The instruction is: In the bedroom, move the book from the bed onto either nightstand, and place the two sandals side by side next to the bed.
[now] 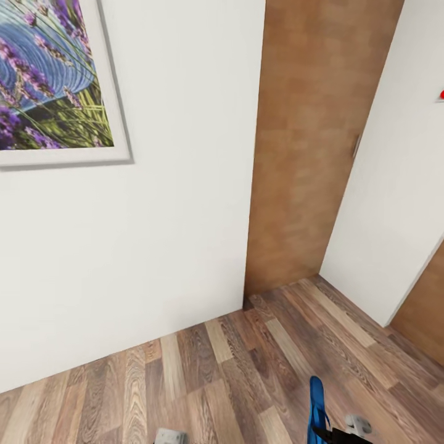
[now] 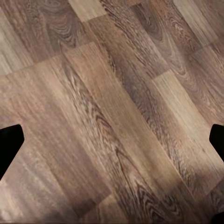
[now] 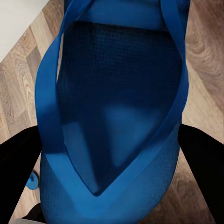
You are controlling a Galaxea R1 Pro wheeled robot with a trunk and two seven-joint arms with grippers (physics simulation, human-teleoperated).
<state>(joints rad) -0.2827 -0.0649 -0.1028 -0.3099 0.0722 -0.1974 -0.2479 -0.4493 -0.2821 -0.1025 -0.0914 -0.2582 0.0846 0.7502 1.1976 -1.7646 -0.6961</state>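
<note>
Holding item one: blue sandal (image 3: 109,116), clamped between the dark fingers (image 3: 18,172) of the right gripper (image 3: 109,186), seen in the head view edge-on at the near right, above the wood-plank floor (image 1: 203,376). Left gripper (image 2: 112,140): jaws spread wide apart, nothing between them, plank floor beneath. Surroundings: white wall (image 1: 179,203) on the left, bearing a framed lavender picture (image 1: 52,80) at far left; brown wooden door (image 1: 308,142) recessed at the far centre; second white wall (image 1: 394,185) on the right.

Bright-blue sandal (image 3: 112,116), brown-grey plank floor (image 2: 112,112), white wall (image 1: 154,216), lavender-patterned picture (image 1: 49,74)
</note>
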